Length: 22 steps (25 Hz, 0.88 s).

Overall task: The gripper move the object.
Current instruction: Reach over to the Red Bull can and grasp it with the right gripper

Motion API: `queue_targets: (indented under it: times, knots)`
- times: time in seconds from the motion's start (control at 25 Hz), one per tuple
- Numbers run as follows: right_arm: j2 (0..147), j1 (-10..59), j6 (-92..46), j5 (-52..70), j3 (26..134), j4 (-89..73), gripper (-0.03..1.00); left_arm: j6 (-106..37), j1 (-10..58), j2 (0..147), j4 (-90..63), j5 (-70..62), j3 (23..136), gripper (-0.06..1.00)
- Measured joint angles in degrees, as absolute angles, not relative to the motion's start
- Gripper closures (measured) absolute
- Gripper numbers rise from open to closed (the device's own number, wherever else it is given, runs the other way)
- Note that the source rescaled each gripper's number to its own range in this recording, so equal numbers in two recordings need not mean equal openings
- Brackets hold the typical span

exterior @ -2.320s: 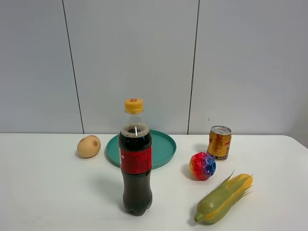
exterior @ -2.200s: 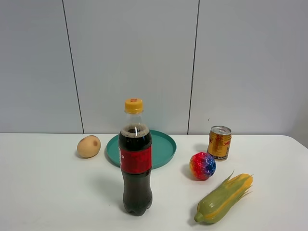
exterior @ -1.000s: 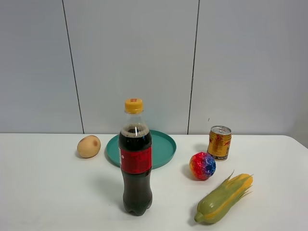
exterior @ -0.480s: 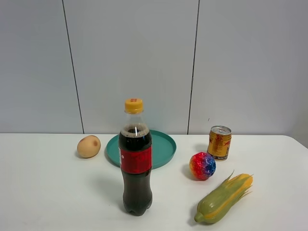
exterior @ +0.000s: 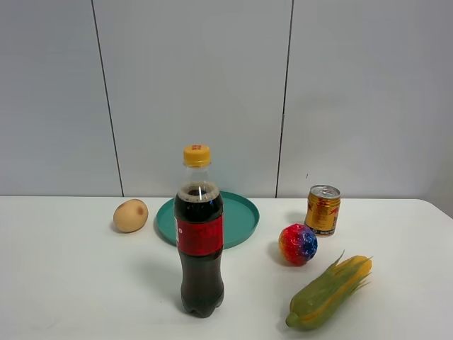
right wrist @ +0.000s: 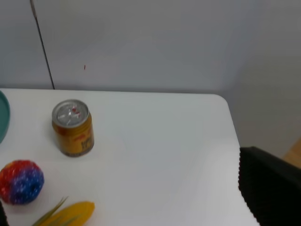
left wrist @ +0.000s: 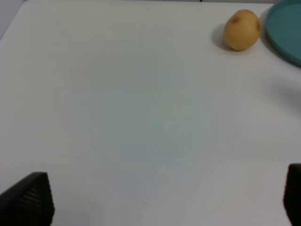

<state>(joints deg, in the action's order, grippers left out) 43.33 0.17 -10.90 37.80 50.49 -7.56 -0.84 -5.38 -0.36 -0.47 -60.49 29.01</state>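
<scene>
The gold-yellow can [exterior: 323, 210] with red markings and a silver top stands upright at the back right of the white table. It also shows in the right wrist view [right wrist: 73, 127], well ahead of the gripper. Neither gripper shows in the exterior high view. My left gripper [left wrist: 160, 202] hovers over bare table with its black fingertips [left wrist: 28, 197] wide apart, open and empty. My right gripper [right wrist: 136, 207] is also open and empty, with one black finger [right wrist: 268, 188] over the table's right edge.
A dark cola bottle [exterior: 199, 241] stands front centre, with a teal plate [exterior: 237, 219] behind it and a potato [exterior: 131, 215] to the plate's left. A multicoloured ball [exterior: 298, 244] lies just in front of the can, and a corn cob [exterior: 329, 292] nearer the front.
</scene>
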Motion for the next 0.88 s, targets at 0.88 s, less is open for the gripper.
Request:
queue_targets:
  times: [0.88]
  knots:
    - [108.8,11.1,6.9,48.9,91.8,5.4,-0.03,-0.8,-5.4,-0.4,-0.5,-60.5,29.0,-0.06]
